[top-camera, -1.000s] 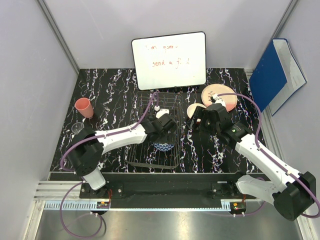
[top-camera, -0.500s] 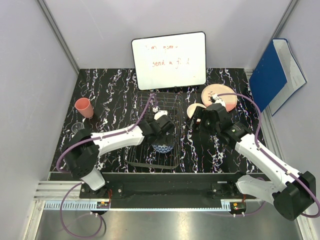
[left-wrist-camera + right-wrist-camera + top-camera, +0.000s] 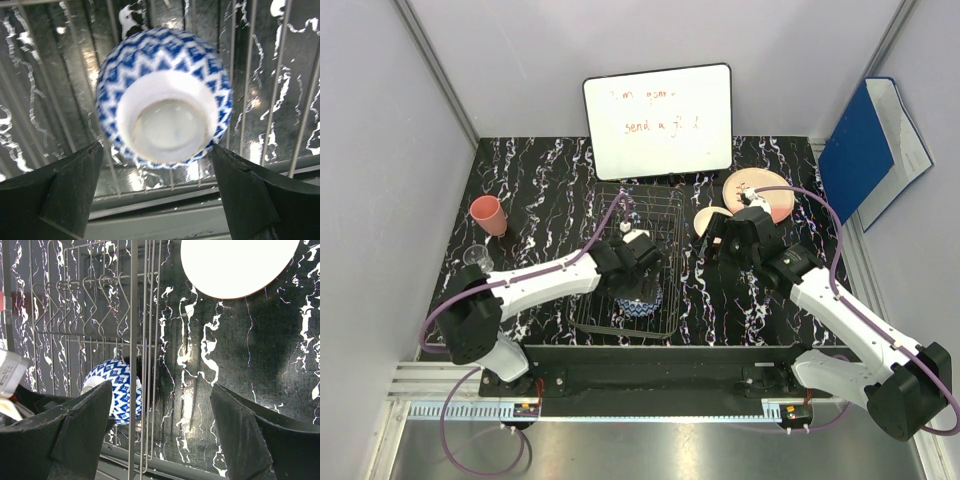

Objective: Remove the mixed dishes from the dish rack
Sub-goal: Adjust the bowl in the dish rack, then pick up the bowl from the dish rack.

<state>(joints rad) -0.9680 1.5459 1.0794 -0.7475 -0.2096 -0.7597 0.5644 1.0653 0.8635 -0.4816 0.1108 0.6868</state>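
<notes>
The blue-and-white patterned bowl (image 3: 165,95) lies upside down in the black wire dish rack (image 3: 660,205), foot ring up. My left gripper (image 3: 638,280) is open right above it. In the left wrist view my left gripper (image 3: 157,190) has a finger on each side of the bowl's near edge, not touching it. My right gripper (image 3: 733,243) is open and empty over the table right of the rack. The cream bowl (image 3: 706,218) and the pale pink plate (image 3: 760,188) sit just beyond it. The salmon-pink cup (image 3: 488,214) and the clear glass (image 3: 474,257) stand at the left.
A white whiteboard (image 3: 658,120) leans at the back behind the rack, and a blue binder (image 3: 868,145) leans at the far right. In the right wrist view the rack's wire side (image 3: 132,315) stands left of my right gripper (image 3: 167,435), with the blue bowl (image 3: 117,390) behind it and the cream bowl (image 3: 235,265) ahead.
My left gripper has moved a little sideways, at about the same height, over the blue-and-white bowl. The right arm has not moved.
</notes>
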